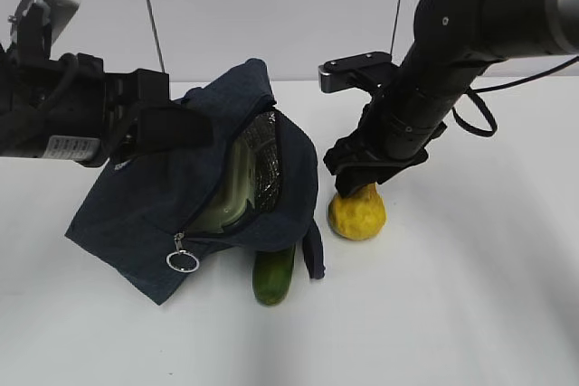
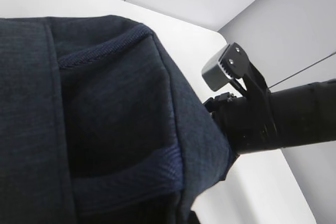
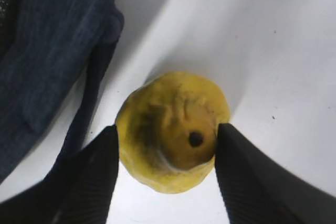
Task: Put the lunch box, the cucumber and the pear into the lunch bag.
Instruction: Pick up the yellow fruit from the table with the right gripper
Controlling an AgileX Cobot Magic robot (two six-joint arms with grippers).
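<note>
Pear stands on the table just right of the lunch bag, neck end up, and the right gripper comes down from above with one finger on each side of it; in the right wrist view the fingers look to touch or nearly touch the skin, so whether it is gripped yet I cannot tell. Top-down approach likely suits a lift straight up and over into the bag mouth. Left gripper is pressed together on the bag's top fabric at the far left, probably holding the flap up so the zipped-open mouth stays gaping toward the right arm. Lunch box sits inside already, pale green lid showing against the foil lining. Cucumber lies at the near edge of the bag, one end tucked under the fabric, still outside it seems. Zipper ring hangs at the near left corner.
</note>
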